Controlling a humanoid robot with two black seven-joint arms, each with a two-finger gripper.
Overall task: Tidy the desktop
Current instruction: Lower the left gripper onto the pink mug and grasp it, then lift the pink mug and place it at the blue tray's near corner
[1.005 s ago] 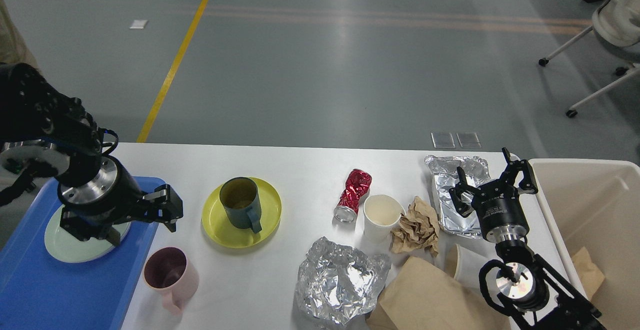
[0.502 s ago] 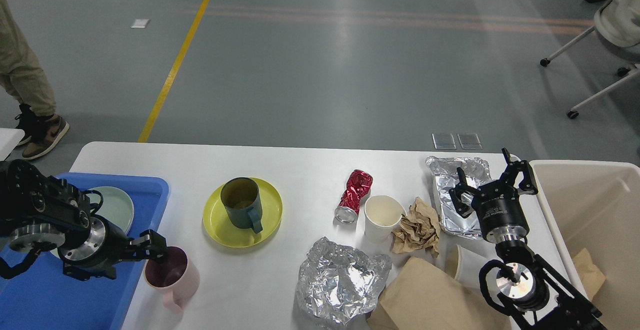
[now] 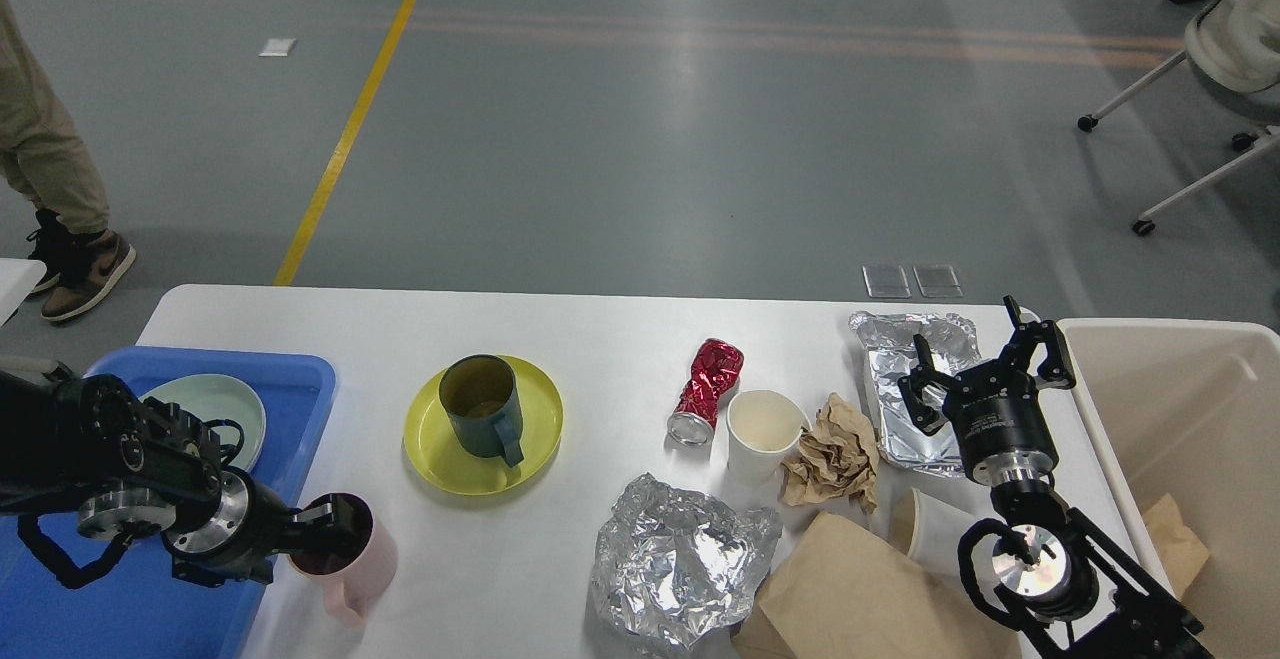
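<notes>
Pink mug [image 3: 345, 564] at the near-left desktop [image 3: 600, 329] edge: left gripper [image 3: 335, 529] is at its rim, likely to move it to the blue tray [image 3: 300, 409]; grip state unclear. Foil [image 3: 680, 559], paper, cups mid-table. Right gripper [image 3: 985, 374] hovers spread apart over the foil container [image 3: 900, 389], beside the beige bin [image 3: 1180, 389].

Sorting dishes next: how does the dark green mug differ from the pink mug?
The dark green mug stands on a yellow plate; the pink mug sits directly on the white desktop. The left gripper is at the pink mug's rim; nothing is at the green one. Both are upright with handles toward the camera.
</notes>
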